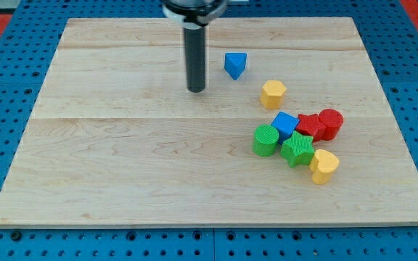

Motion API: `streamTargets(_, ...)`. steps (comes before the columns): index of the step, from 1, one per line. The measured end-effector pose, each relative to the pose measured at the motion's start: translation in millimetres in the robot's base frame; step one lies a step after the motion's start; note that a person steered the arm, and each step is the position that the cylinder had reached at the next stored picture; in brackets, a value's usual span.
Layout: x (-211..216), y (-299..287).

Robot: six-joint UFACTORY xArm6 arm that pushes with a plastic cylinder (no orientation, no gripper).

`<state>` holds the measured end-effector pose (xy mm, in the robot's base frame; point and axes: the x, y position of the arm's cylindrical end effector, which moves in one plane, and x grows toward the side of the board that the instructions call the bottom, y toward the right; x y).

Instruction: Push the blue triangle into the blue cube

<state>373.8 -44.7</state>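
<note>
Only the end of the arm shows. Rod [195, 58]: straight, round section, dark grey to black, smooth finish with a faint lighter sheen running down its length. No markings, labels or screws visible on it. Same width top to bottom, no taper. My tip [196, 90]: plain blunt end, flat cut, same dark colour as the rest of the shaft. Mount [194, 9] above the rod: wider round collar, black body with a pale silvery-white band around its edge, cropped by the view's top. No cables or connectors visible. Nothing else of the arm is in frame.
</note>
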Motion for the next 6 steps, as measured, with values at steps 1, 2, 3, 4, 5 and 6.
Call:
streamTargets(1,-46,-1)
streamTargets(2,-72,12)
streamTargets(3,-104,37)
streamTargets(4,-61,93)
streamTargets(5,-14,102)
streamTargets(6,21,115)
